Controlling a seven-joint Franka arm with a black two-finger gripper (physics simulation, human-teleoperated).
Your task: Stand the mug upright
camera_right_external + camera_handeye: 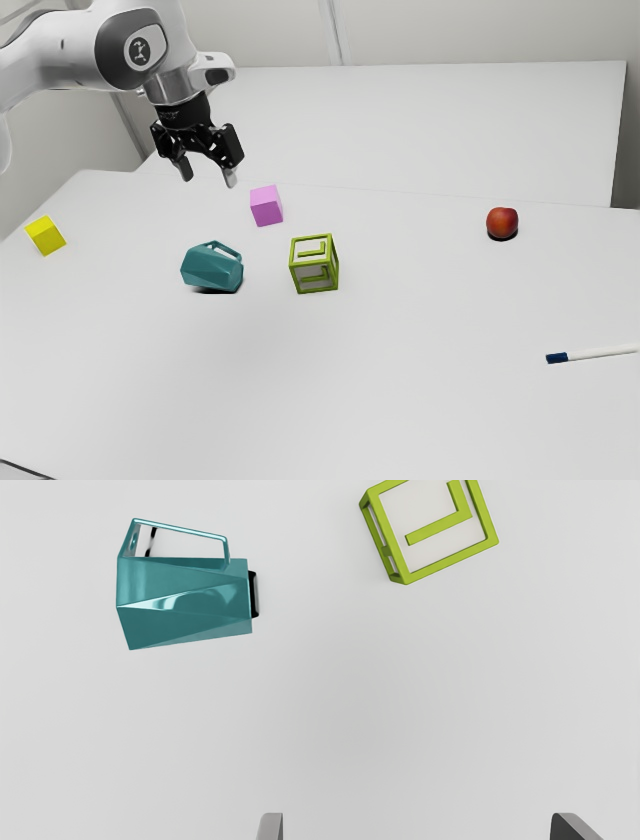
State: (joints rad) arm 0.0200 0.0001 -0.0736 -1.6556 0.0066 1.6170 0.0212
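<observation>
Fingers (231, 180) are spread well apart, nothing between them, hanging above the tabletop (350, 400). Target is the teal faceted mug with an angular loop handle (185, 595): lying on its side on the tabletop, in the exterior view below the fingers and nearer that camera. So it isn't upright as things stand. In the wrist view its long axis runs roughly along the line the fingers close on, so I'd turn the hand about a quarter turn to pinch across the body, not end to end. Can't tell which end is the mouth; confirm before tipping, or it ends up upside down. Come down centred on the body, keep the fingers off the handle, close gently: slanted facets could make it roll or squirm out. Lift enough for the base edge to swing free, pitch the hand until the base faces down, lower to full contact, then release slowly. Watch clearance to the lime-green open-frame cube (432, 529) beside it and the pink solid cube (266, 206) beyond. Yellow cube (45, 236), red apple (502, 223) and white dark-capped marker (600, 353) are well apart, so low risk.
</observation>
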